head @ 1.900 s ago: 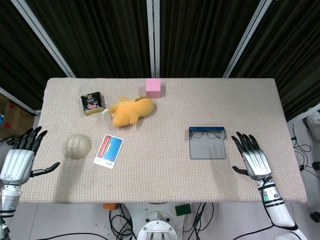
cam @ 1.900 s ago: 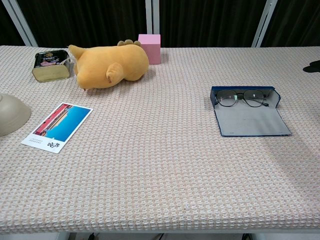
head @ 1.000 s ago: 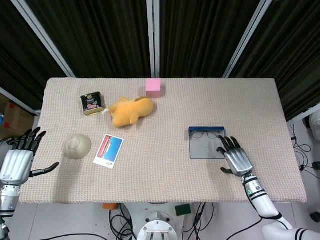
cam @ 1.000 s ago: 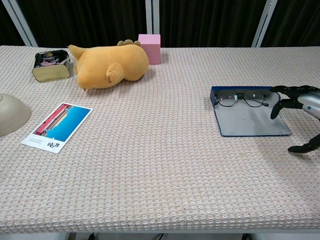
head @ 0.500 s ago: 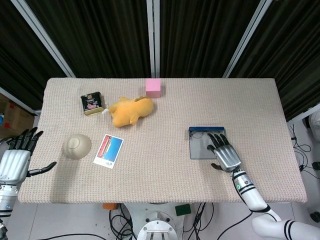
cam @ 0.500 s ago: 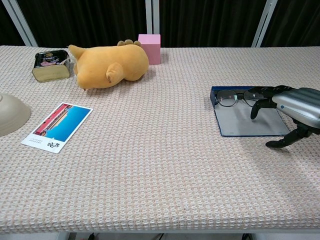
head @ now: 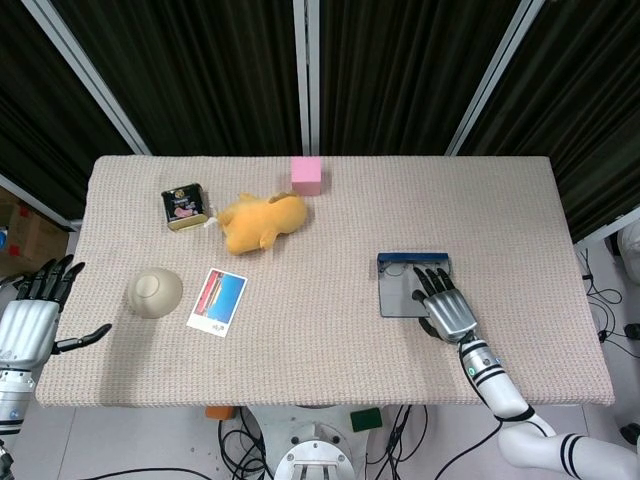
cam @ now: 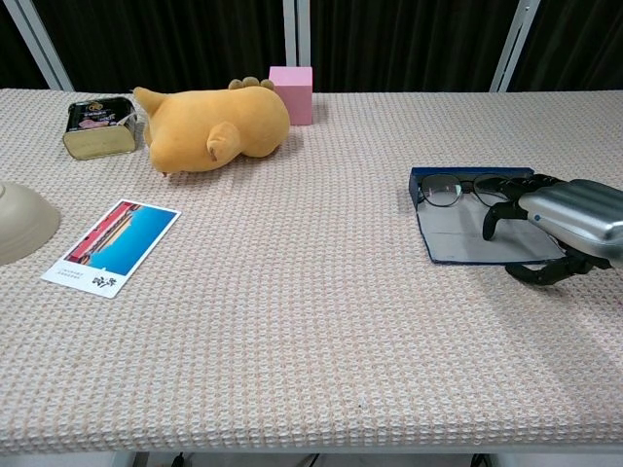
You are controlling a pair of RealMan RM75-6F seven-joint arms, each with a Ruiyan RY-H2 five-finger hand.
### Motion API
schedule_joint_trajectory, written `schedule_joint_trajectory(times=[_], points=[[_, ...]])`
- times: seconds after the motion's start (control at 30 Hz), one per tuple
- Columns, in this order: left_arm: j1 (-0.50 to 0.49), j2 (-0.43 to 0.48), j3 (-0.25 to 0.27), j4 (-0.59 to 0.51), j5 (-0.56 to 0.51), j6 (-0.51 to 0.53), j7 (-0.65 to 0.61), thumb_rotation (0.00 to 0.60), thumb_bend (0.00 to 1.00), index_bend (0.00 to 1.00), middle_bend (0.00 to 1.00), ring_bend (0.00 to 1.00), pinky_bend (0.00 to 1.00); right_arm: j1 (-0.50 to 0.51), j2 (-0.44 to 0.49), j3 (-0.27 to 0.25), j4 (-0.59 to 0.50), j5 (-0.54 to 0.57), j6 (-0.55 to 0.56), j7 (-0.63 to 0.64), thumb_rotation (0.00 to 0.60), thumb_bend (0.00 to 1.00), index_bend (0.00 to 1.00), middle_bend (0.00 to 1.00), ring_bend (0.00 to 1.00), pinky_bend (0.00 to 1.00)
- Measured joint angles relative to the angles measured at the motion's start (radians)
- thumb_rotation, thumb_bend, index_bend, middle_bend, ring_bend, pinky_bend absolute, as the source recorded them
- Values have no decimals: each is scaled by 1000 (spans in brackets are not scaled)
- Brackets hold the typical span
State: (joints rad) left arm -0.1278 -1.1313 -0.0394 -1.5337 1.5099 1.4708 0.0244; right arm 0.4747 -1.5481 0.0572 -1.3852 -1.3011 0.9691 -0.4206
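Glasses case (cam: 477, 238), lying open on the right half of the woven table (head: 330, 330), with the right hand (head: 447, 306) spread over it.

Going from largest to smallest: the table holds an orange plush toy (head: 262, 221) near the far edge, with a pink cube (head: 306, 175) just behind it and a small tin (head: 185, 207) to its left. The blue-edged case has its grey flap flat on the cloth. An upturned beige bowl (head: 155, 293) sits near the left edge, a postcard (head: 217, 301) beside it. Eyeglasses (cam: 465, 189) rest along the case's far rim, the right hand's fingers (cam: 494, 216) apart and curved just over them, holding nothing. The left hand (head: 28, 320) hovers off the table's left corner, fingers apart, empty.
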Motion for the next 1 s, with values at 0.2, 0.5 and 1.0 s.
schedule_joint_trajectory(times=[0.2, 0.5, 1.0], points=[[-1, -2, -2, 3, -4, -2, -2, 70, 22, 83, 2, 0, 139, 12, -19, 4, 21, -10, 8, 9, 600, 718, 413, 0, 0, 0], [0, 0, -2, 10, -11, -8, -10, 70, 21, 82, 2, 0, 139, 21, -47, 19, 76, -70, 66, 107, 600, 986, 484, 0, 0, 0], [-7, -6, -5, 24, -34, -38, -16, 68, 21, 83, 2, 0, 139, 92, -101, 81, 187, -59, 50, 110, 600, 942, 425, 0, 0, 0]])
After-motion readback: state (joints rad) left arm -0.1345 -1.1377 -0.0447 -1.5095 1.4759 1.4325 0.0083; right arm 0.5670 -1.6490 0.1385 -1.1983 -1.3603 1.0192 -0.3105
